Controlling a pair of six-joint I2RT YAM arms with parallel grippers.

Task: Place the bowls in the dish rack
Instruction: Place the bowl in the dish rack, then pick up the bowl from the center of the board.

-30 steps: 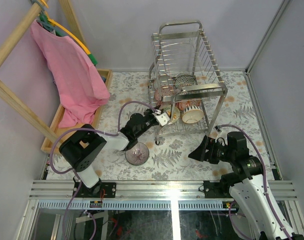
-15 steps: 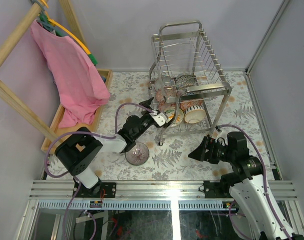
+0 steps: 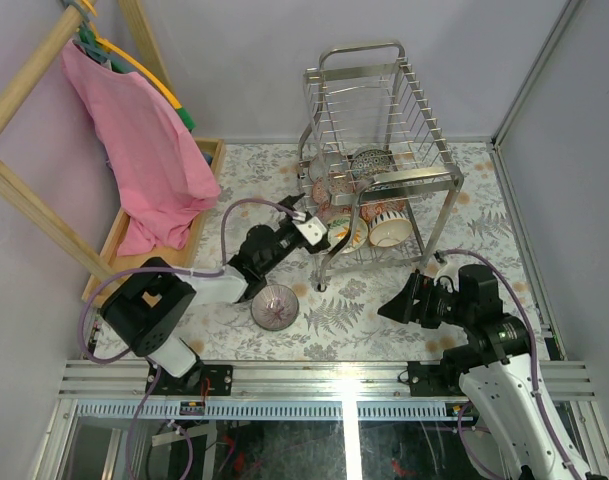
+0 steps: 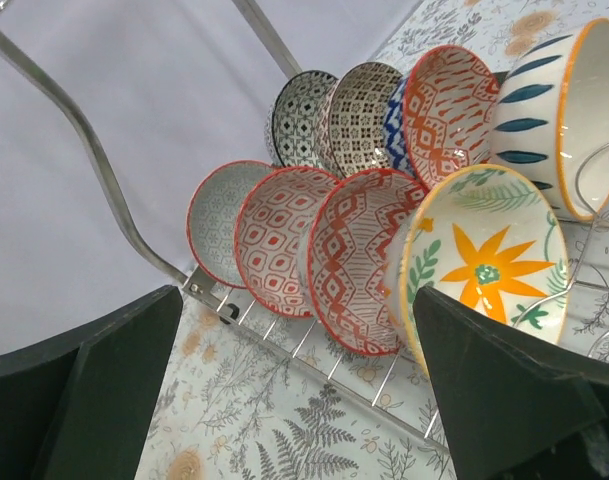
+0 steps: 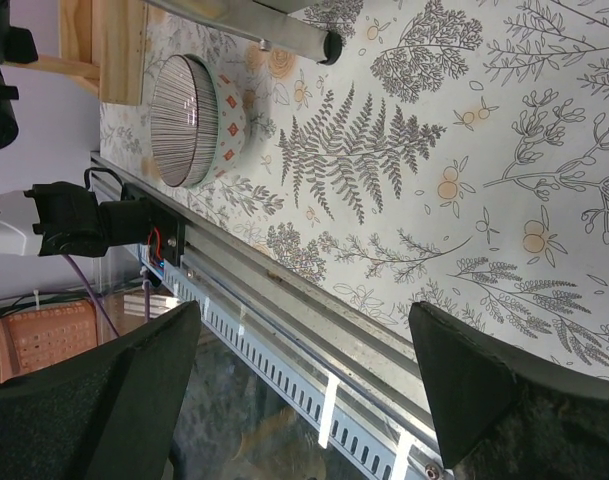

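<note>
Well, the left claw (image 3: 309, 225) hung wide open and empty at the front-left corner of the dish rack (image 3: 404, 178). From its own camera, its fingers spread either side of the bowls (image 4: 324, 250) racked on edge in the wire dividers and touched none of them. Nearest to it in the rack stood the flower bowl (image 4: 484, 270), yellow-rimmed, leaning against a red-patterned neighbour, with a second row of bowls behind it, deeper in the rack. By the look of it, that bowl was racked and let go, so the placing step read as done.

Two loose bowls, one nested in the other, sat on the surface (image 3: 334, 325) in front of the rack, a little out from its front-left leg and under the left arm. The right claw (image 3: 396, 305) waited low in front of the rack's front-right leg, open, holding nothing, aimed across at those loose bowls (image 5: 189, 120) but well apart from them.

So the next move was the pickup: one claw had to come in over the inner bowl's rim, pinch the wall, lift clear, then tip it on edge and feed it into a free slot beside the flower bowl, without nudging the leaning row
</note>
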